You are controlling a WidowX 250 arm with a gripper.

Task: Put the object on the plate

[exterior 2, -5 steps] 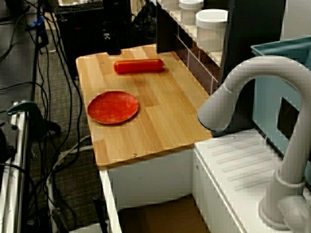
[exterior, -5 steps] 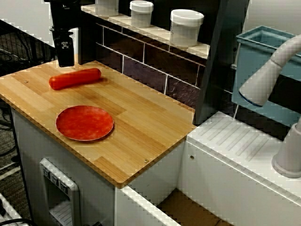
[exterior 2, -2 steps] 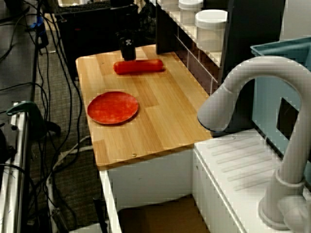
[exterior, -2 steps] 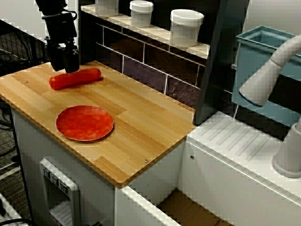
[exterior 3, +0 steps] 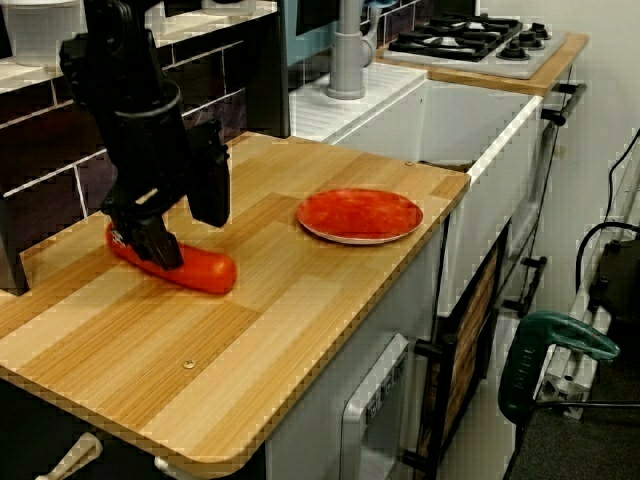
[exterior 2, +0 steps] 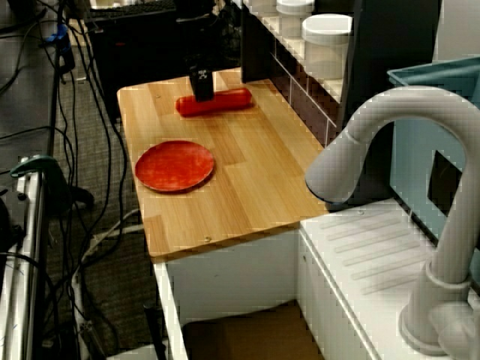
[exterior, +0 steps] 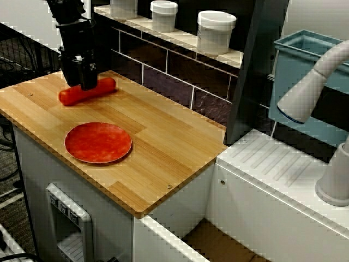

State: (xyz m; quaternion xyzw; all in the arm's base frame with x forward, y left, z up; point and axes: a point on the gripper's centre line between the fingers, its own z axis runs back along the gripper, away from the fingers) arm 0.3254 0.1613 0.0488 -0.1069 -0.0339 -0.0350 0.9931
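The object, a red-orange sausage (exterior: 69, 96), lies at the back left of the wooden counter; it also shows in the other views (exterior 2: 232, 100) (exterior 3: 205, 272). The red plate (exterior: 98, 142) (exterior 2: 174, 166) (exterior 3: 360, 214) lies flat nearer the counter's front edge, apart from the sausage. My black gripper (exterior: 87, 82) (exterior 2: 202, 91) (exterior 3: 190, 240) is down over the middle of the sausage. Its jaws are open, one finger on each side of the sausage. The sausage's middle is hidden behind the fingers.
A dark tiled back wall with a shelf of white lidded jars (exterior: 216, 30) runs behind the counter. A white sink unit with a grey tap (exterior: 308, 87) stands to the right. A stove (exterior 3: 470, 40) is further along. Cables lie on the floor (exterior 2: 67, 150).
My gripper has moved from behind the sausage's left end forward and down over its middle. The sausage and the plate have not moved.
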